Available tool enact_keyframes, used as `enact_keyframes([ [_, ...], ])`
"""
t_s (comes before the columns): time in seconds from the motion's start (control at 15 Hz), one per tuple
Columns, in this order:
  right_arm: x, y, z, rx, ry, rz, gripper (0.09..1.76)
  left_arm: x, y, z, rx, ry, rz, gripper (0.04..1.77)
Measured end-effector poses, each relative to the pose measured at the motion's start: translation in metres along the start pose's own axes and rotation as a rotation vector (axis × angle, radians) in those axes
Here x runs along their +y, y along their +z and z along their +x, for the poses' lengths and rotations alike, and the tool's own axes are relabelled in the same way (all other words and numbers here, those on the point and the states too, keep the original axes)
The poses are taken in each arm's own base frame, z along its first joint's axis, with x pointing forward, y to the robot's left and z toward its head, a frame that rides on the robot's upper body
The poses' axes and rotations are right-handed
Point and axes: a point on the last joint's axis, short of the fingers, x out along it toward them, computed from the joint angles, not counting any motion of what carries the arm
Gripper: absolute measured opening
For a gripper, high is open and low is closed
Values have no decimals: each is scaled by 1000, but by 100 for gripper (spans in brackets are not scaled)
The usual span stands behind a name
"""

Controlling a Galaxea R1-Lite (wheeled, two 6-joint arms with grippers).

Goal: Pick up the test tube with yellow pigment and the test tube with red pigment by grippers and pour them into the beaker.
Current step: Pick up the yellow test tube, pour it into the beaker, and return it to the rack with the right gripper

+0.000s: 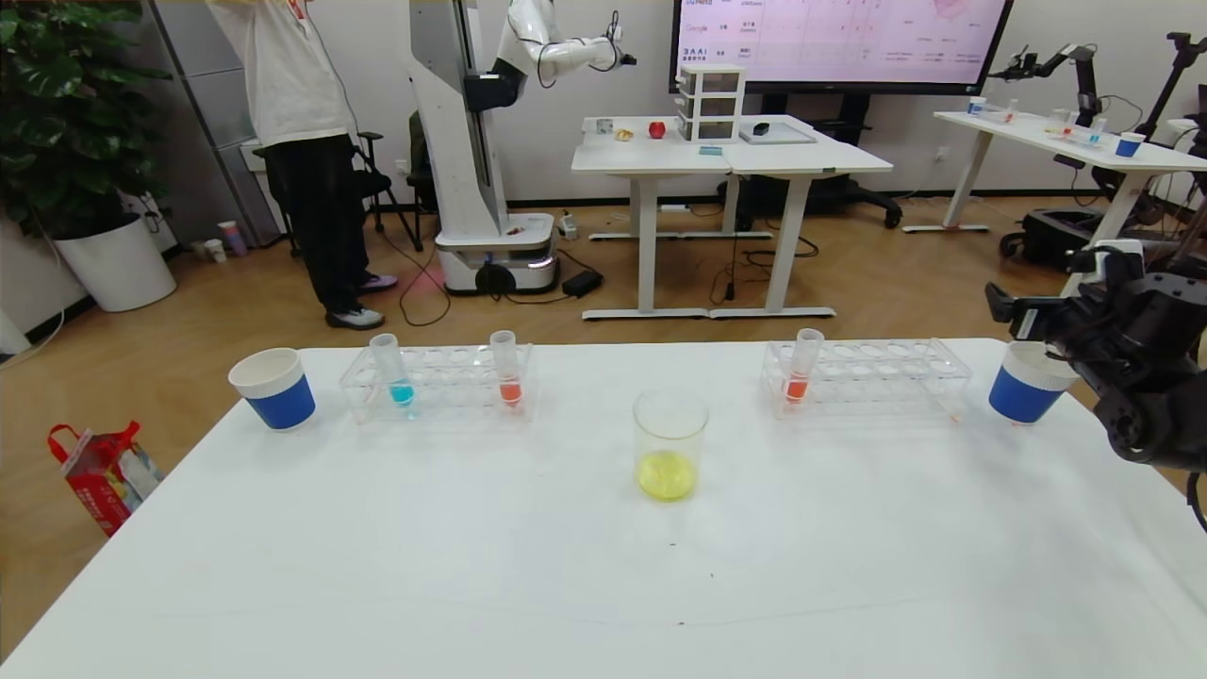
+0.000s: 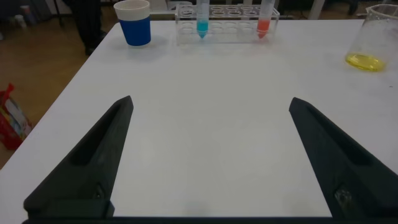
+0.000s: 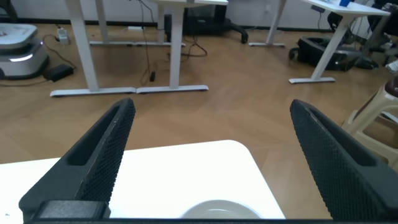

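Observation:
The beaker (image 1: 670, 443) stands at the table's middle with yellow liquid in its bottom; it also shows in the left wrist view (image 2: 373, 37). The test tube with yellow pigment is out of view. One tube with red liquid (image 1: 803, 366) stands in the right rack (image 1: 886, 375), another (image 1: 506, 368) in the left rack (image 1: 443, 382). My right gripper (image 1: 1004, 311) is open and empty, hovering just above the right blue cup (image 1: 1028, 382), whose white rim shows below the fingers (image 3: 217, 210). My left gripper (image 2: 211, 102) is open and empty over bare table, out of the head view.
A tube with blue liquid (image 1: 391, 371) stands in the left rack. A second blue cup (image 1: 273, 389) stands at the far left. The table's far right corner (image 3: 242, 149) lies just beyond the right cup. A person and other robots stand in the room behind.

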Motion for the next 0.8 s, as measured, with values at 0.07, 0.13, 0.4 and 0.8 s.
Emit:
enact_keyframes([
  [0.07, 7, 6, -1, -13, 15, 2, 174, 0, 0, 0, 0, 0, 0, 175],
  [0.13, 18, 16, -2, -30, 36, 4, 174, 0, 0, 0, 0, 0, 0, 175],
  [0.4, 81, 62, -22, -105, 179, 54, 174, 0, 0, 0, 0, 0, 0, 175],
  [0.8, 136, 122, -92, -145, 342, 117, 174, 0, 0, 0, 0, 0, 0, 175],
])
